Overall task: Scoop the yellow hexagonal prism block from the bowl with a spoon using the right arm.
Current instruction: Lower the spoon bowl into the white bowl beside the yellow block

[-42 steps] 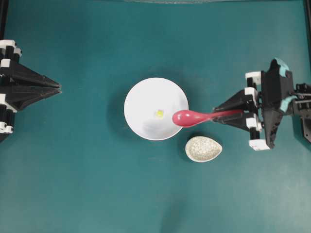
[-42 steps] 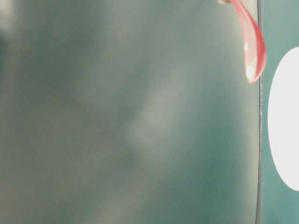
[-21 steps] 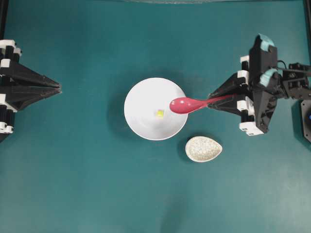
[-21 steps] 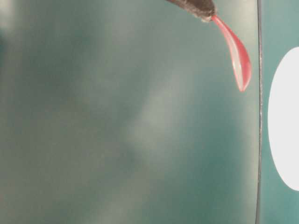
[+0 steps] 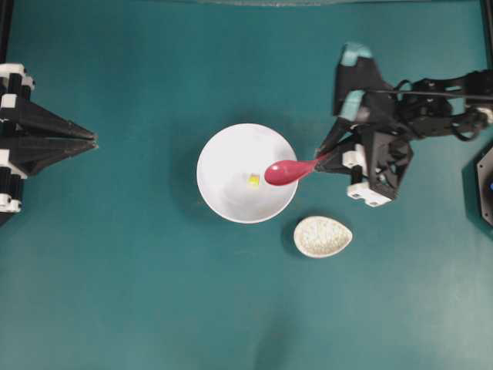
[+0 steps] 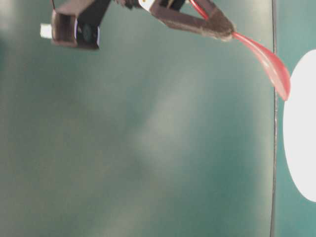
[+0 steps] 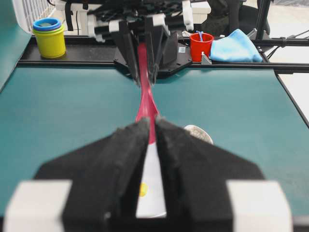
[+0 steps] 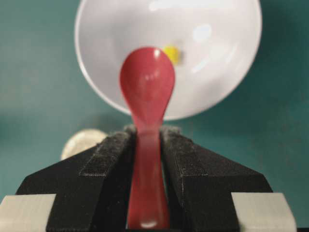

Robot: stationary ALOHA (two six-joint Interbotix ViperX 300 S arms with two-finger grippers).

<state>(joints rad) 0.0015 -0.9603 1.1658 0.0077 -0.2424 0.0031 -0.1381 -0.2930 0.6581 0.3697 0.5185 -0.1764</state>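
White bowl (image 5: 231,199) holds yellow block (image 5: 253,180); right gripper (image 5: 326,158) clamps spoon (image 5: 283,172) handle, scoop over rim.

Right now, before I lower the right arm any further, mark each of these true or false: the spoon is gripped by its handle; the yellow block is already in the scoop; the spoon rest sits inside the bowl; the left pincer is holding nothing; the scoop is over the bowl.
1. The right pincer grips the spoon by its handle. True.
2. The yellow block is already in the scoop. False: it lies on the bowl's floor, beside the scoop.
3. The speckled spoon rest sits inside the bowl. False: it lies on the table outside the rim.
4. The left pincer holds nothing. True.
5. The scoop is over the bowl. True: it reaches in past the rim.
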